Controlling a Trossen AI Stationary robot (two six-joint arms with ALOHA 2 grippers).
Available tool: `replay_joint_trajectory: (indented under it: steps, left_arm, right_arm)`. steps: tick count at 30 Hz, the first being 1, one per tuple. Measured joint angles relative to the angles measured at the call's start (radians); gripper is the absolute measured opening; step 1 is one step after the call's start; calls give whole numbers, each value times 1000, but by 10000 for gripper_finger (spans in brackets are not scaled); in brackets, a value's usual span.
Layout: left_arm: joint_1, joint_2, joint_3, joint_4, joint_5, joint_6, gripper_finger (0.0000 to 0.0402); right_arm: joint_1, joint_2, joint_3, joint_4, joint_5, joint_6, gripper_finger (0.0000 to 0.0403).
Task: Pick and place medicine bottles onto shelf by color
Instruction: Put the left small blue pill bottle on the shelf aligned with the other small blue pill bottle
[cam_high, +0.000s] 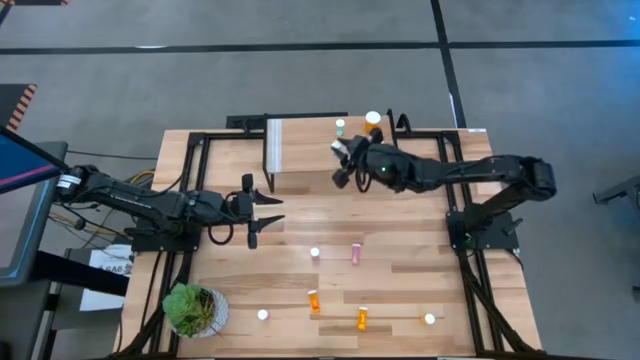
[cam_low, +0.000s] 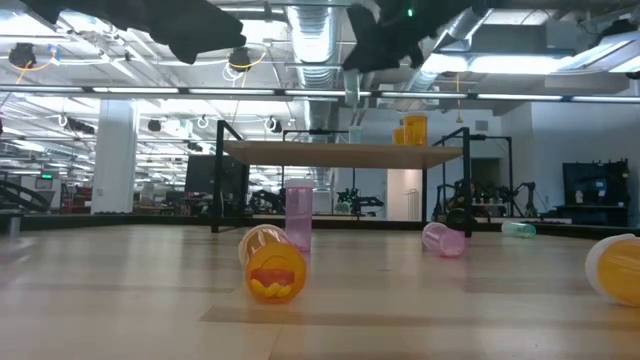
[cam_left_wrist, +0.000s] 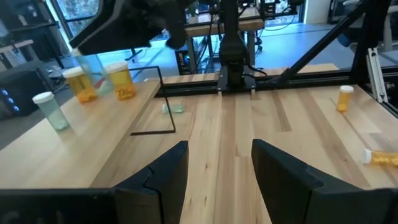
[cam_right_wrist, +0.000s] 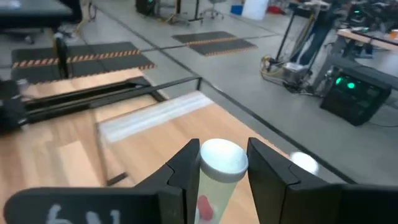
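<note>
The right gripper (cam_right_wrist: 222, 167) is hovering over the shelf (cam_high: 300, 150), its fingers clamping a white-capped bottle (cam_right_wrist: 221, 163). The left gripper (cam_left_wrist: 219, 163) is waiting above the bench (cam_high: 400, 250) with fingers apart, holding nothing. Orange and green bottles are standing on the shelf; others are lying scattered on the bench.

The shelf (cam_high: 305, 150), a light wood plank on thin black legs with a white strip (cam_high: 275, 146) at its left end, stands at the desk's far edge. On its far right part stand 1 pale green bottle (cam_high: 340, 127) and 2 wide orange bottles (cam_high: 373, 122). A clear bottle (cam_right_wrist: 217, 177) with a white cap is clamped upright above the shelf. On the desk a pink bottle (cam_high: 356, 253) lies near the middle; 2 orange bottles (cam_high: 313, 301) (cam_high: 362, 319) lie toward the near edge.
</note>
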Motion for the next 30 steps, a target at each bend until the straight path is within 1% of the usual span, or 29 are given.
replay_joint_trajectory:
  steps: [8,10,20,24,30]
  left_arm:
    - [0,0,0,-18,0,-2,168]
    - [0,0,0,-18,-1,-2,168]
    - [0,0,0,-11,-9,-2,168]
    - [0,0,0,-11,-10,-2,168]
    - [0,0,0,-11,-16,-2,168]
  right_arm:
    - [-44,-29,-219,341,-26,-2,128]
    - [-50,-29,-245,384,-26,-14,129]
    - [-83,-29,-253,399,-27,-44,132]
    - [-102,-29,-253,401,-73,-44,132]
    - [-108,-29,-253,394,-91,-44,133]
